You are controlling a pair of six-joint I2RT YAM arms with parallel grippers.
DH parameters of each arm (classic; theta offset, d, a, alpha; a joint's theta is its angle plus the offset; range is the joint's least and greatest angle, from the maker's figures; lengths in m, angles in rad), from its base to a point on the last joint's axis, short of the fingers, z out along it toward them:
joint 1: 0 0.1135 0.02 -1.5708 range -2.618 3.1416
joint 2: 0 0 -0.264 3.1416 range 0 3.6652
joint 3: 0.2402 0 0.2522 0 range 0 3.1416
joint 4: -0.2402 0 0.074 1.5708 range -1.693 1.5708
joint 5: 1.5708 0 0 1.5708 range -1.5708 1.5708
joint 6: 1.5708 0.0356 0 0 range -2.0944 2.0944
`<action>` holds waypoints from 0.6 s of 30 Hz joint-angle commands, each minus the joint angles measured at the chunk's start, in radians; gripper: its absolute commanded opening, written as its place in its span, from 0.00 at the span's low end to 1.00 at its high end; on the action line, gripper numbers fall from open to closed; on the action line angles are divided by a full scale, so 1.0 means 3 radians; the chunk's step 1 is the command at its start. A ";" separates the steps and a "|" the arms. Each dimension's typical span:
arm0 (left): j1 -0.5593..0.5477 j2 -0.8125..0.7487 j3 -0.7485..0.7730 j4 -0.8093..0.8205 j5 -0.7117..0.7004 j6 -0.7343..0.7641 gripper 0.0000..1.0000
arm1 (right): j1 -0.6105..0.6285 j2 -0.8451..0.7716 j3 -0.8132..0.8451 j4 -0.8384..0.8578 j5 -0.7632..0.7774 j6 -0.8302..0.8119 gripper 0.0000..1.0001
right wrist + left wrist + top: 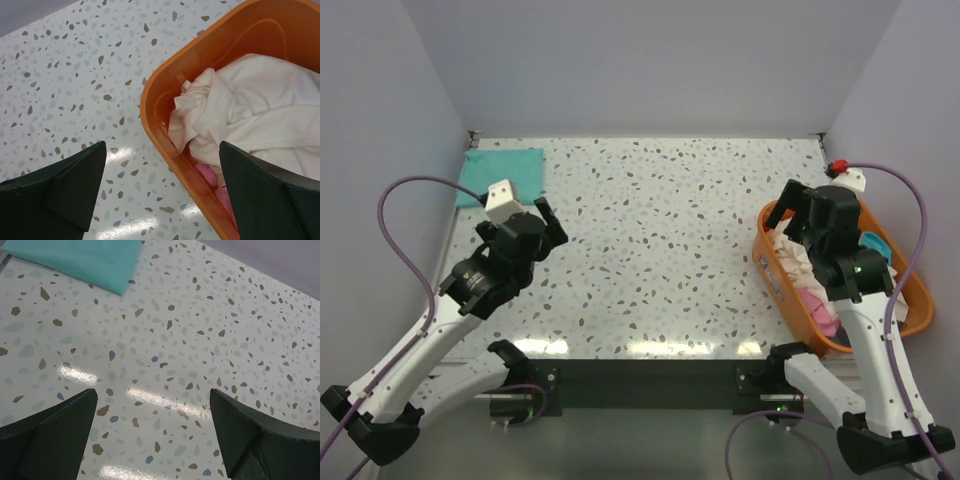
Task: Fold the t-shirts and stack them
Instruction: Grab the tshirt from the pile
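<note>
A folded teal t-shirt (502,172) lies flat at the table's far left corner; it also shows in the left wrist view (80,259). A crumpled cream t-shirt (250,110) lies in the orange basket (165,125) at the right, with a pink shirt (215,180) under it and a blue one (873,241) behind. In the top view the cream shirt (788,255) and the pink shirt (812,305) show beside the right arm. My left gripper (546,226) is open and empty above bare table, near the teal shirt. My right gripper (792,212) is open and empty above the basket's left rim.
The orange basket (772,275) stands at the table's right edge. The speckled tabletop (660,250) spreads between the arms. Grey walls close in the back and both sides.
</note>
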 commanded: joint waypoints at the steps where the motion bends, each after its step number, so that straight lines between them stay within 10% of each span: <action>1: 0.0012 0.0006 -0.0042 0.0035 -0.0029 -0.0057 1.00 | -0.0003 -0.0001 0.0069 -0.0113 0.0273 -0.0075 0.99; 11: 0.0012 0.0093 -0.0129 0.0112 0.0032 0.0005 1.00 | -0.0079 0.0398 0.0053 -0.0848 0.1463 0.0472 0.99; 18: 0.0012 0.0145 -0.0170 0.0143 0.0048 0.0046 1.00 | -0.0564 0.0705 -0.0126 -0.0849 0.1214 0.0482 0.99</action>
